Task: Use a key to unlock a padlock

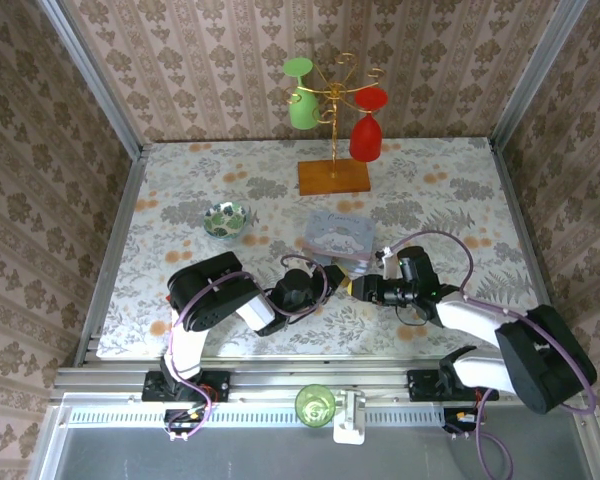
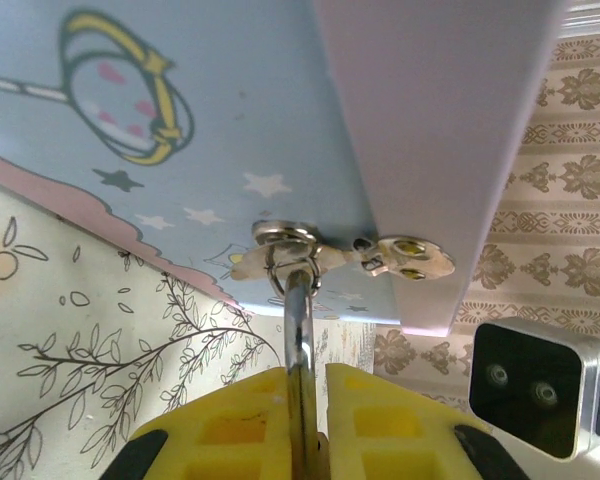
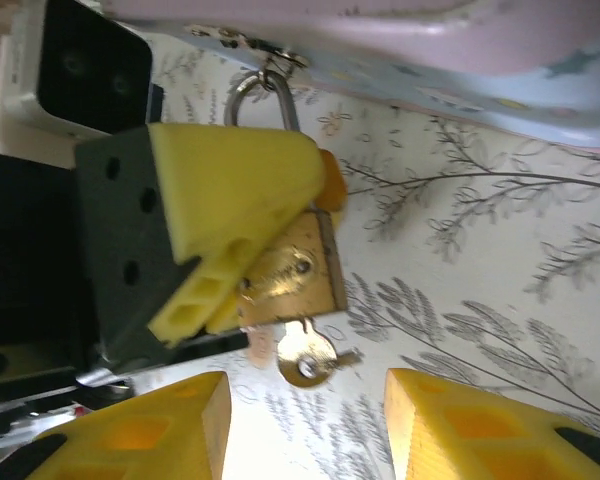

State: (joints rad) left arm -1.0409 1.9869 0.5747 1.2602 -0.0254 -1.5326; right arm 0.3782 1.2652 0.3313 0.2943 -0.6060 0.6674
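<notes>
Fingers (image 2: 230, 425) of the left end effector (image 2: 305, 400) are closed tight on the padlock (image 3: 290, 275), holding its brass body steady. Its shackle (image 2: 298, 330) is threaded through the hasp (image 2: 340, 255) of the pale blue tin box (image 1: 338, 235). The lock's long axis runs from that hasp away from the box, and the key (image 3: 305, 355) sticks out of its far end. The key lies straight ahead of the right end effector (image 3: 308, 420), whose 2 fingers stand well apart, holding nothing, with the key's head just short of the gap. The right arm is the nearer one to the key. The head shows its flat face to the right wrist camera, so those fingers would likely close on its edges unless the wrist rolls first. The bench (image 1: 460, 190) has a floral cloth. The box crowds in just behind the lock, while the bowl (image 1: 226, 218) and the glass rack (image 1: 335, 130) stand well apart.
</notes>
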